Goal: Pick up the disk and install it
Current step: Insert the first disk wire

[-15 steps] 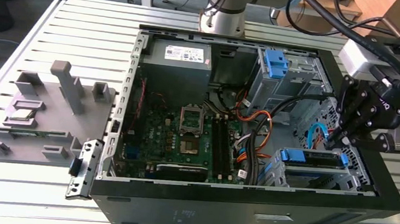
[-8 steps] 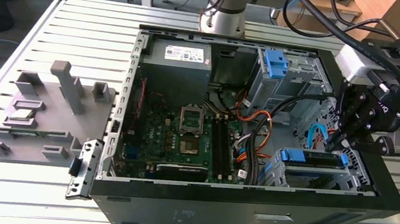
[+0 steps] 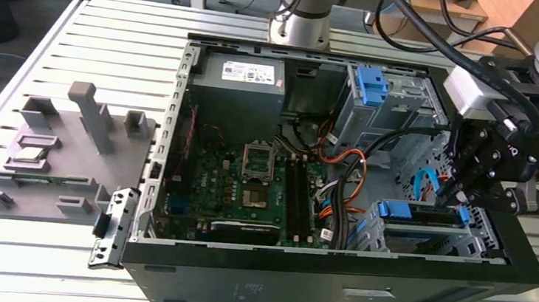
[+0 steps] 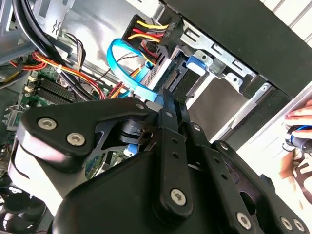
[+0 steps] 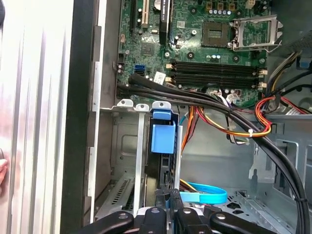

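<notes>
While disk [image 5: 163, 146] sits in drv cage [image 5: 126, 146] | grpr [image 5: 168, 200] clamped on its end

The disk [image 5: 163, 141] sits inside the drive cage [image 5: 124, 146].

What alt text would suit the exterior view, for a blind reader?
A black robot hand reaches into an open computer case, at the disk in its blue bracket inside a drive cage on the exterior view's right. A green motherboard lies mid-case.
</notes>
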You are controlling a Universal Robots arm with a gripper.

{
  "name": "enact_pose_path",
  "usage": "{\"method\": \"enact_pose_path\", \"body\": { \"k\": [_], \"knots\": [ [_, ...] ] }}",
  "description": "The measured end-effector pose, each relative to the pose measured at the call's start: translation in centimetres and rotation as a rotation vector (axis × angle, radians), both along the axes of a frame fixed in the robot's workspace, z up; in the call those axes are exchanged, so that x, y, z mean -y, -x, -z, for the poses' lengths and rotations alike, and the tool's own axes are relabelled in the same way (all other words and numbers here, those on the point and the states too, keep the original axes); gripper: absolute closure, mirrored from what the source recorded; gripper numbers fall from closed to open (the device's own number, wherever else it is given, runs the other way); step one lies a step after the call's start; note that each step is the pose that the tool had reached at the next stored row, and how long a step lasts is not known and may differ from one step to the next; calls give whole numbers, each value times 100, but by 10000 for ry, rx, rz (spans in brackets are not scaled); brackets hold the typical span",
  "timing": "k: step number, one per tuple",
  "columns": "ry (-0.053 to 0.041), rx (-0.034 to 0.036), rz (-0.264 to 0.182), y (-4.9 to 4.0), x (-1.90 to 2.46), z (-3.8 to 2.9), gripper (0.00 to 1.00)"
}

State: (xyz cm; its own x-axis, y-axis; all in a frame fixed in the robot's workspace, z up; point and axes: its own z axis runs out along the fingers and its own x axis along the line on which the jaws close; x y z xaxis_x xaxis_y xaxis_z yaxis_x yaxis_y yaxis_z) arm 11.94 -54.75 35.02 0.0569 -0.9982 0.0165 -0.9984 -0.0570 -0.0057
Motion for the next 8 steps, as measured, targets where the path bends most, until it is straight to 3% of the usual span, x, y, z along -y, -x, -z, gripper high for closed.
{"method": "enact_pose_path", "body": {
  "k": [8],
  "knots": [
    [-161,125,-286,19,4,13,84]
  ]
}}
